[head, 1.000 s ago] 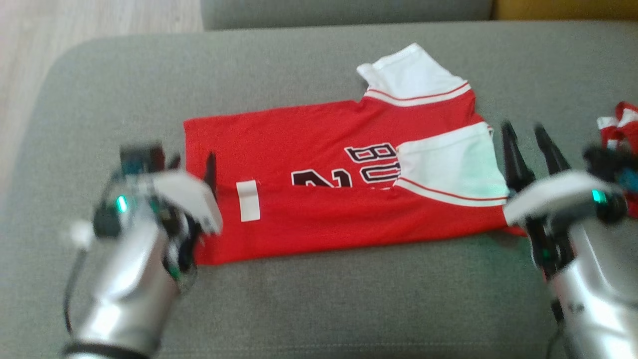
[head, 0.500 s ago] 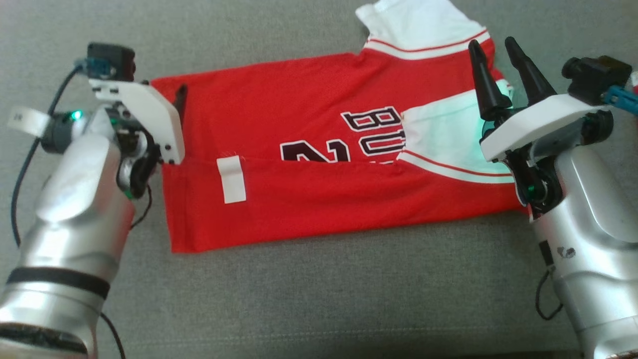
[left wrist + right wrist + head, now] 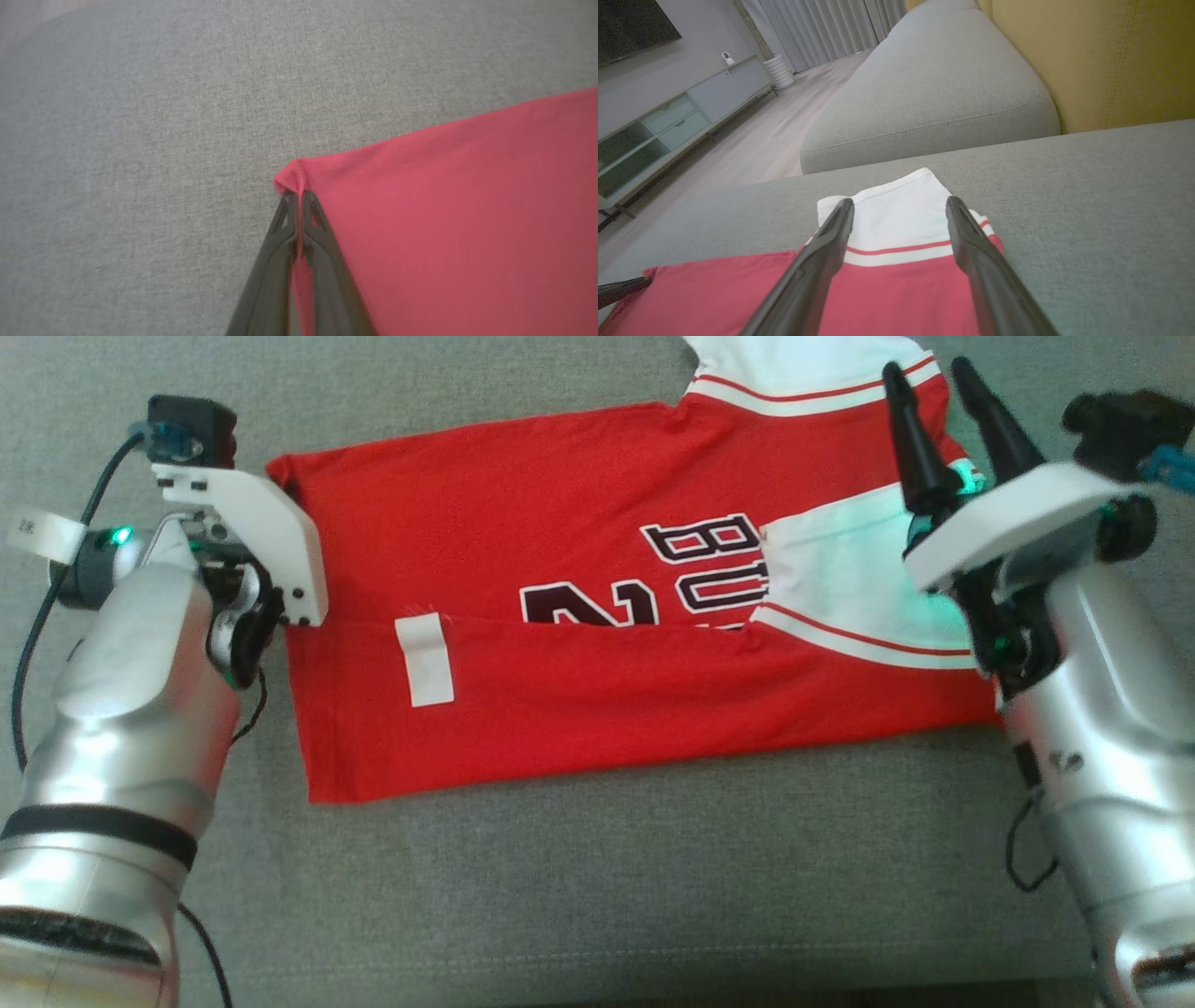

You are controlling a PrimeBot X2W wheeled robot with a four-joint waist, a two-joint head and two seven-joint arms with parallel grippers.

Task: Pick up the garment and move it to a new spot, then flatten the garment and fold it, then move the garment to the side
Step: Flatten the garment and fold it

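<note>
A grey woven sofa cushion (image 3: 597, 896) spans the whole head view, its bare fabric showing along the bottom and the upper left. A red jersey (image 3: 560, 728) lies flat on it, running from the left of centre to the right edge. The jersey's lower part is folded up over dark lettering, and a white label (image 3: 425, 660) shows on that fold. Its white sleeves (image 3: 840, 569) lie toward the upper right. In the right wrist view a second grey cushion (image 3: 934, 84) adjoins the first.

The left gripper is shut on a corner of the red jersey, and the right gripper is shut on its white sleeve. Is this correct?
No. The right gripper is open: the right wrist view shows its fingers apart over the white sleeve. The left gripper is shut on a corner of the red jersey.
</note>
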